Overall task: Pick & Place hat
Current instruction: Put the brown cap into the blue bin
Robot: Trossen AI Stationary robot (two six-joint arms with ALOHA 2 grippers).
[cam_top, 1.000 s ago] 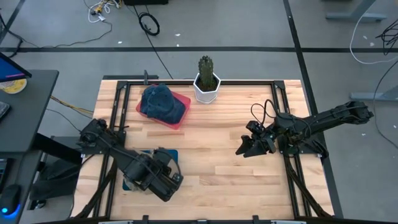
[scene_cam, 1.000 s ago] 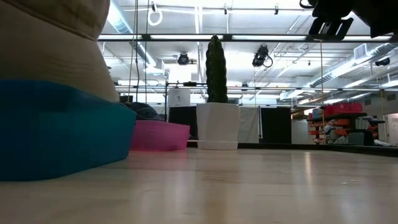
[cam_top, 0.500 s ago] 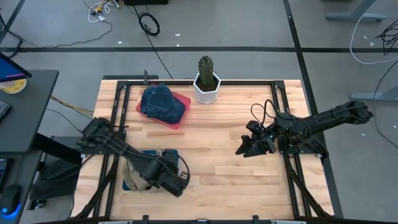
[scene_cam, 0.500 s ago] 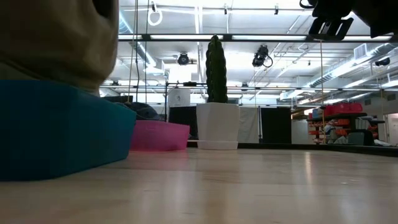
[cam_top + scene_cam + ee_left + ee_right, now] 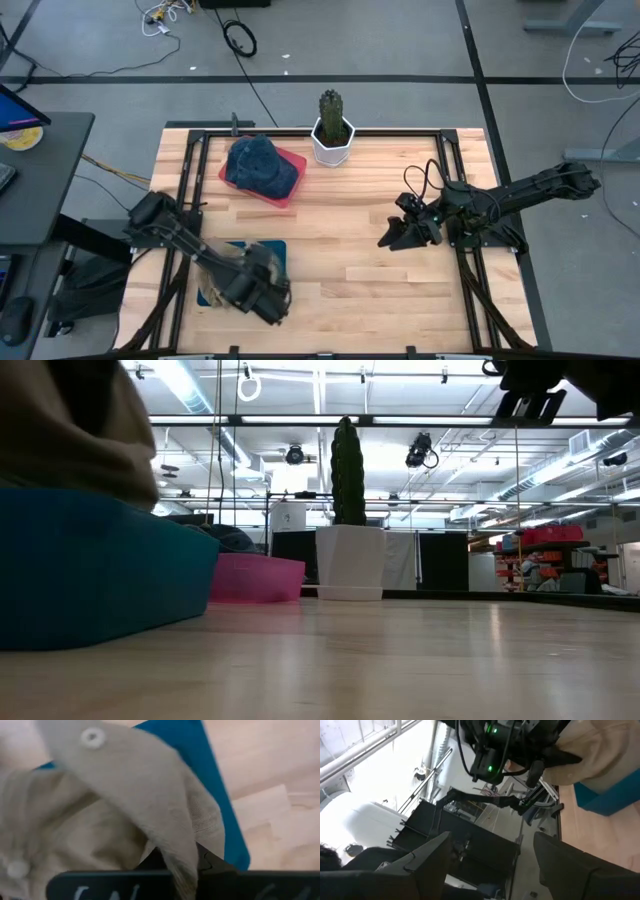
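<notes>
1. The tan fabric hat (image 5: pixel 115 810) lies bunched over the blue plastic tray (image 5: pixel 272 249) at about 7 o'clock on the light wooden table (image 5: pixel 350 230), with the left gripper (image 5: pixel 252 283) right on top of it.
2. In the left wrist view a fold of the tan cloth runs down between the left gripper's dark fingers, which are pinched onto it; the blue tray edge shows just beside the fold.
3. In the low view the tan cloth (image 5: pixel 70 420) sits above the blue tray wall (image 5: pixel 100 580), close to the camera.
4. The right gripper (image 5: pixel 398 236) hovers above the table at about 3 o'clock, well apart from the hat; its fingers (image 5: pixel 435 862) stand spread with nothing between them.
5. A dark blue cap (image 5: pixel 258 165) rests in the pink plastic tray (image 5: pixel 294 180) at about 11 o'clock.
6. A green cactus in a white pot (image 5: pixel 332 128) stands at 12 o'clock, just beside the pink tray.
</notes>
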